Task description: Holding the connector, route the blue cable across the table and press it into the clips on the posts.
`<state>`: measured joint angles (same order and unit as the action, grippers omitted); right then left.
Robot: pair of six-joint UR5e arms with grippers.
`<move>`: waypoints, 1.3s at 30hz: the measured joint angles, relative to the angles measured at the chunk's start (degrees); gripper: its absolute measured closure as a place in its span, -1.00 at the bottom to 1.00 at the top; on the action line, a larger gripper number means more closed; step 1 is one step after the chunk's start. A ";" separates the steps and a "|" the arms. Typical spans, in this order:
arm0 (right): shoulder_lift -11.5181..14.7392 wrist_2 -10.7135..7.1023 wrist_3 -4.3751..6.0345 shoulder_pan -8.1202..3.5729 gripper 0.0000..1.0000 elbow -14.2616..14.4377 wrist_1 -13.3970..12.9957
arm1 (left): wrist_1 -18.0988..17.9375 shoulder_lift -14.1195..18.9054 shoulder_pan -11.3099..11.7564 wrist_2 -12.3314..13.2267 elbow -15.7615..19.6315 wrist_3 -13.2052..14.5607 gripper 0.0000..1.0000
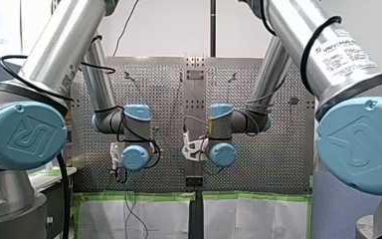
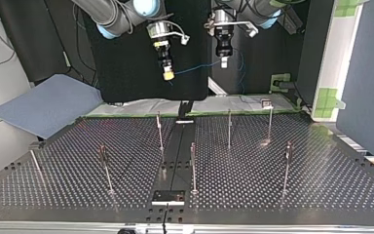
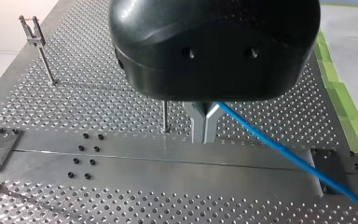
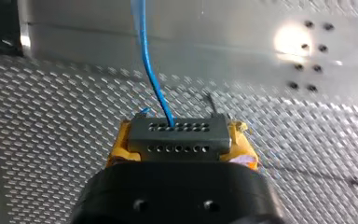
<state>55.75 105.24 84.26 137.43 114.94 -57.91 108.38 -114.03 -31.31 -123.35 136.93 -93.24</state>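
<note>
Zero clips (image 3: 30, 25) filled: right tool (image 4: 182, 144) clamps connector (image 4: 177, 128), left tool (image 3: 203, 133) pinches blue cable (image 3: 279, 149), both high over counter (image 2: 321, 185) nr arm-side edge, posts (image 2: 229, 127) bare.

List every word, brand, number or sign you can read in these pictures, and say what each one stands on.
"UNIVERSAL ...": on the label on my right arm, front view; its last letters and the small lines beneath are too blurred to read.
"UR" logo: raised on the big blue joint cap of my left arm, and on my right arm's cap.
The other views show no readable text.
</note>
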 joint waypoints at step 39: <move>-1.82 0.06 -0.04 2.89 1.00 -0.18 2.62 | 3.60 0.28 2.72 -0.70 2.97 3.51 0.98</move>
<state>53.93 105.30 84.22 140.32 114.76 -55.29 111.98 -113.76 -28.58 -124.05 139.89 -89.73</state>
